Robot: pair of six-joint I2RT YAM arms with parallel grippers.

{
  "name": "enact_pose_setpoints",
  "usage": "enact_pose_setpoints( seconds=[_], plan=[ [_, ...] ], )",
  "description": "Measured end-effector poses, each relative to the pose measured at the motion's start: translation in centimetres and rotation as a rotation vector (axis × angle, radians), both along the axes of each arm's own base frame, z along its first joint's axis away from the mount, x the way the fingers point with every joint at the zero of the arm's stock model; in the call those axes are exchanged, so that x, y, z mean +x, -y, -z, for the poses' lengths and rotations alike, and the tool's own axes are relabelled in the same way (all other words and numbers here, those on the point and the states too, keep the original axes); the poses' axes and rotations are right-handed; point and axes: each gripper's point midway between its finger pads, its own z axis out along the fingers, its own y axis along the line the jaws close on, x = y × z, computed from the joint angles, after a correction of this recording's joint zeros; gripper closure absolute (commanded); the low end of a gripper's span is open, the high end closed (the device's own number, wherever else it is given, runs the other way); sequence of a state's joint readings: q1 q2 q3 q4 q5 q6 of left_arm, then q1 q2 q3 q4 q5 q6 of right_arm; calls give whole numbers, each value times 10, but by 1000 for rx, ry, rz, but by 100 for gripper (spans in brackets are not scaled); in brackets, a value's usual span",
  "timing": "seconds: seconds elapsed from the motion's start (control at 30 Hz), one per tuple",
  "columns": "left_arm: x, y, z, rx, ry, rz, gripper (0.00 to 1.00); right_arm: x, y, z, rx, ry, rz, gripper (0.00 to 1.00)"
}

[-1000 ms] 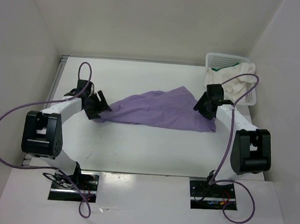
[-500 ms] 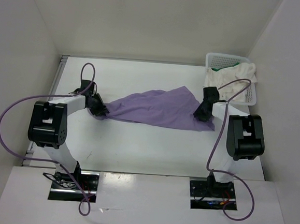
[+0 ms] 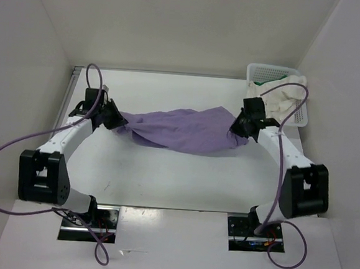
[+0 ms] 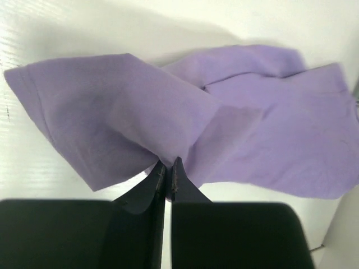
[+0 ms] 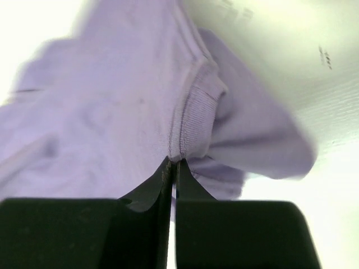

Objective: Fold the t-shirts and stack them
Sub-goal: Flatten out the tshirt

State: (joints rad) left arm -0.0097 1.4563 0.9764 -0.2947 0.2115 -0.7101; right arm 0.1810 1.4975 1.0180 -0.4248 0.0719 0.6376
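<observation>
A lavender purple t-shirt hangs stretched between both arms over the middle of the table. My left gripper is shut on the shirt's left end; the left wrist view shows its fingertips pinching a fold of the purple cloth. My right gripper is shut on the shirt's right end, its fingertips clamped on a ribbed hem of the purple shirt. An off-white t-shirt spills over the basket at the back right, with a bit of bright green t-shirt showing behind it.
A white plastic mesh basket stands in the far right corner by the right wall. White walls close the table on the left, back and right. Purple cables loop from both arms.
Both grippers closed on the purple shirt's ends and lifted them. The left gripper rose and moved slightly back, and the shirt now hangs bunched between the arms instead of lying flat.
</observation>
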Motion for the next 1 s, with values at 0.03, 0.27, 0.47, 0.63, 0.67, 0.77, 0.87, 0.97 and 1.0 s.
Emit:
enact_pose_setpoints(
  seconds=[0.03, 0.27, 0.47, 0.63, 0.67, 0.77, 0.87, 0.97, 1.0],
  plan=[
    [-1, 0, -9, -3, 22, 2, 100, -1, -3, -15, 8, 31, -9, 99],
    [-9, -15, -111, -1, 224, -6, 100, -40, -19, -147, 85, 284, -100, 99],
    [-23, -21, -203, 42, 391, 13, 100, -68, -27, -270, 155, 516, -188, 98],
    [-22, -23, -254, 82, 501, 34, 96, -67, -29, -316, 173, 631, -241, 97],
    [-19, -23, -254, 90, 503, 39, 95, -62, -30, -309, 183, 620, -253, 97],
    [1, -25, -221, 102, 418, 61, 95, -26, -36, -257, 198, 503, -266, 97],
    [40, -28, -157, 105, 259, 88, 91, 20, -45, -168, 203, 290, -260, 97],
    [88, -36, -61, 113, 40, 93, 72, 52, -50, -68, 193, 54, -241, 97],
    [99, -38, -34, 112, -31, 95, 68, 59, -50, -39, 189, -16, -229, 94]
  ],
)
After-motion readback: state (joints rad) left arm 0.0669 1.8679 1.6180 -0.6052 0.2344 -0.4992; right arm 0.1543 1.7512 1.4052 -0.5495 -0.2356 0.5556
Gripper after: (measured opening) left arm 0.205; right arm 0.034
